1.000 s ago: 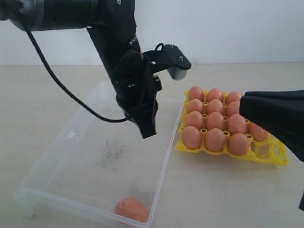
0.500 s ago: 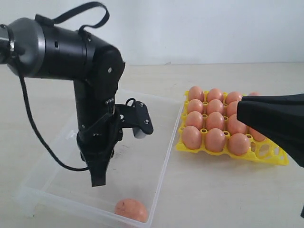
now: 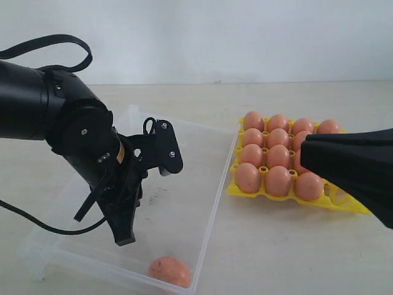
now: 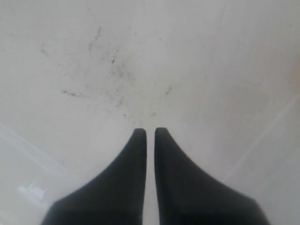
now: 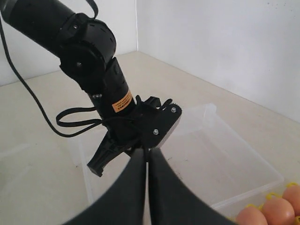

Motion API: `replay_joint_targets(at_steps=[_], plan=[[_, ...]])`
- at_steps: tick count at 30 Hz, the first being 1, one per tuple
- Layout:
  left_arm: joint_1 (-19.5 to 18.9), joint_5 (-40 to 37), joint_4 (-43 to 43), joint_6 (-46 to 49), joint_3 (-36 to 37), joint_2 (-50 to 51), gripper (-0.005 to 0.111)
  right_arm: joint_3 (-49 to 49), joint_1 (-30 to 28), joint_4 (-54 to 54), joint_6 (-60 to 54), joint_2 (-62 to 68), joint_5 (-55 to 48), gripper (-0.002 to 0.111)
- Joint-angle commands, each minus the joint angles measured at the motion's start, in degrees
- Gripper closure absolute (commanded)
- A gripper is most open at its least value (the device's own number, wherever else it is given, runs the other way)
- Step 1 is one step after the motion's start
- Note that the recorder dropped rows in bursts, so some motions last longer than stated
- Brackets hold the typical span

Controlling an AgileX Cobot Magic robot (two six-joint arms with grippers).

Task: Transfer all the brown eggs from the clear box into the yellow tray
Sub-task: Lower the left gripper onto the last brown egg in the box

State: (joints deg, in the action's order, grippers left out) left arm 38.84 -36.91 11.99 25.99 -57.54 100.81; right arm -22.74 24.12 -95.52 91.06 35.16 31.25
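Far left on the exterior cam, the left pincer (image 3: 126, 238) is hanging down into the clear box (image 3: 213, 209), tips pointing at the floor. Its wrist cam is showing the two black fingers pressed nearly together with just a sliver between them and nothing clamped in there. Past the tips I'm seeing only bare plastic with dark scuff marks (image 4: 112, 70). The tips are hovering above the floor, not touching it.

Moving right, one brown egg (image 3: 170, 270) is lying in the box by itself, tucked into the near right corner right against the wall, apart from the left pincer's tip.

Next over, the yellow tray (image 3: 344, 203) is sitting on the counter (image 3: 276, 258) just beside the box's right wall, with brown eggs (image 3: 277, 180) filling its cups in rows. The right arm is hiding part of the tray's right side.

The right pincer (image 5: 146, 152) is floating above that side, fingers together and empty, aimed back at the box.
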Motion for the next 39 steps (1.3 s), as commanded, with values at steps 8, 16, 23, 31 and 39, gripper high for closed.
replay_joint_targets(at_steps=[8, 16, 23, 31, 39], plan=[[0.29, -0.11, -7.16, 6.11, 0.37, -0.66, 0.094, 0.06, -0.20, 0.07, 0.13, -0.17, 0.41, 0.108], [0.29, -0.80, -11.46, 11.13, 0.37, -0.66, 0.047, 0.06, -0.20, 0.07, 0.13, -0.17, 0.41, 0.108], [0.29, -1.02, -11.59, 12.51, 0.37, -0.66, 0.042, 0.06, -0.20, -0.06, 0.13, -0.17, 0.41, 0.108], [1.21, -2.81, -22.01, 25.25, 0.37, -0.76, 0.045, 0.06, -0.20, -0.28, 0.13, -0.17, 0.41, 0.108], [2.56, -6.80, -23.53, 30.19, 0.25, -1.10, 0.045, 0.06, -0.20, -0.27, 0.02, -0.17, 0.41, 0.108]])
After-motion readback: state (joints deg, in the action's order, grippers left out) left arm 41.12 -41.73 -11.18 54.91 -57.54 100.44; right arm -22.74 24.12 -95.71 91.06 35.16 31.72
